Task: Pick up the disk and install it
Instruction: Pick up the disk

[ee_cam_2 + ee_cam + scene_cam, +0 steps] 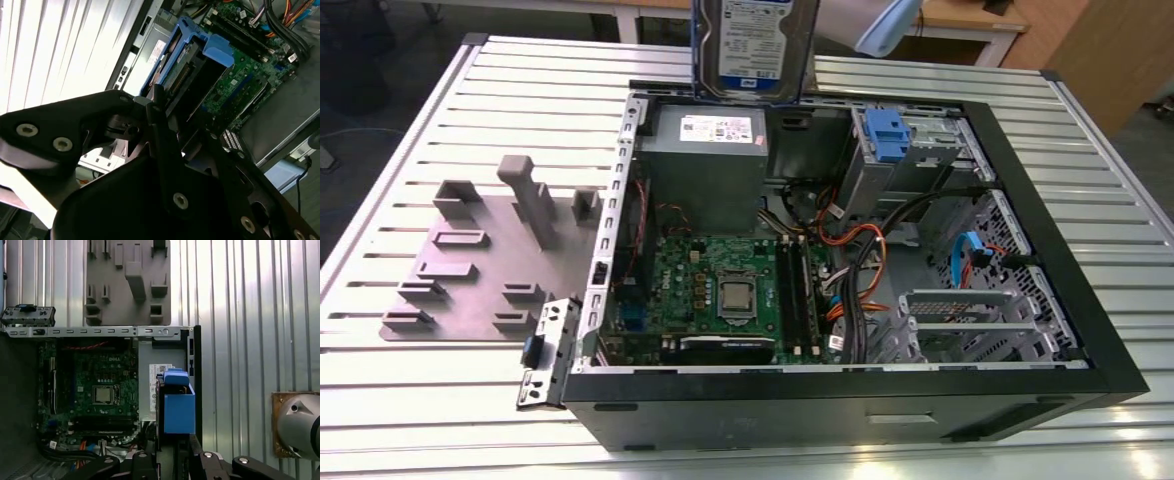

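My gripper (172,456) clamps the disk (754,40), held high at the exterior view's top centre; not yet installed in the case (1047,230)

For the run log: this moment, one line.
pincer: shut on silver rectangular hard drive in blue plastic carrier | position: aloft over open black computer case

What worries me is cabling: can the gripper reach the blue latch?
Likely yes: the case lies open, the gripper holds the disk above it, and the cables run beside the blue latch, not over it.
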Robot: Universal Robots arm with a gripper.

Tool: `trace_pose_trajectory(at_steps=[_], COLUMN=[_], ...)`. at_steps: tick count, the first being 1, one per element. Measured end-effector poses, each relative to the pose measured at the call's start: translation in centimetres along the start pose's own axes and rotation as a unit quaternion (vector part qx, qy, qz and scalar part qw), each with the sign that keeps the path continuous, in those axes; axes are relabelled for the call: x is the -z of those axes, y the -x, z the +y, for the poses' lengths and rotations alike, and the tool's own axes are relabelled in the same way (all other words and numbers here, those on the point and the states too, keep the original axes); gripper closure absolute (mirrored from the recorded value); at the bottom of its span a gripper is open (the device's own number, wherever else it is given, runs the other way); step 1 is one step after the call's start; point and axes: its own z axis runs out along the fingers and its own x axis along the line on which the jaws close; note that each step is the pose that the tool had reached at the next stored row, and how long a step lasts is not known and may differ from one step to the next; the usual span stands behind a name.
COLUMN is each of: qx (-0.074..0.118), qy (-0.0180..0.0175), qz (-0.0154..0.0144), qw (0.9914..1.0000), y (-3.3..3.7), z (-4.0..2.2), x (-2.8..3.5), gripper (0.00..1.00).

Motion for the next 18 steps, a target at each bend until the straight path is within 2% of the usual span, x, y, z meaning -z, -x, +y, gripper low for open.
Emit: trace_pose_trajectory(at_steps=[8, 18], qx=[0.000, 0.000], qy=[0.0002, 0.0002], qz=[0.0000, 0.0000], qw=[1.00000, 1.00000], y=[0.07, 0.12], z=[-2.06, -3.79], x=[-0.65, -1.68], gripper=[0.65, 0.65])
